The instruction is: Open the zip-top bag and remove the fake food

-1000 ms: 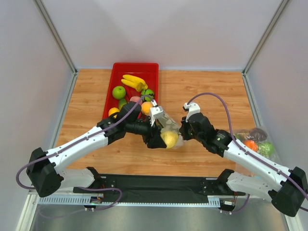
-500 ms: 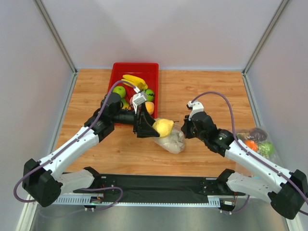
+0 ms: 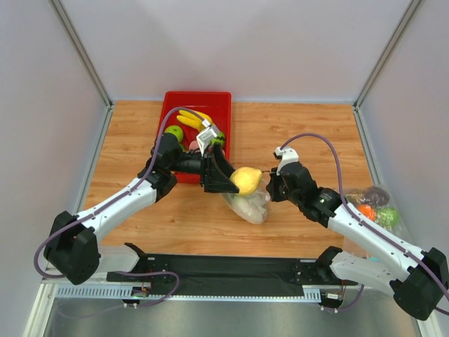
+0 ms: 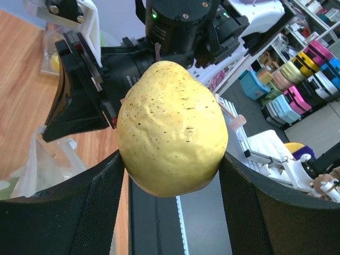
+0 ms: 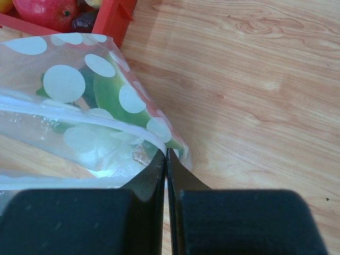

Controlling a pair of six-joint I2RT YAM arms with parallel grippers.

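Over the wooden tabletop [image 3: 302, 133], the pear-like fruit [image 3: 247, 180], down at the zip-top bag [image 3: 249, 208] a second ago, is being held above it in the left gripper's [image 3: 237, 181] wide-spread fingers. The bag's edge is being pinched by the closed right gripper [image 3: 270, 188]. A green piece [image 5: 114, 90] is being left inside; the red tray [image 3: 198, 95] is crowding the upper left.

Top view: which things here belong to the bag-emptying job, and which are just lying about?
Job in hand:
- zip-top bag, edge pinched by the right gripper
- pear-like fruit, outside the bag, held in the left gripper

Lying about:
- red tray with bananas and green apple
- plain clear bag
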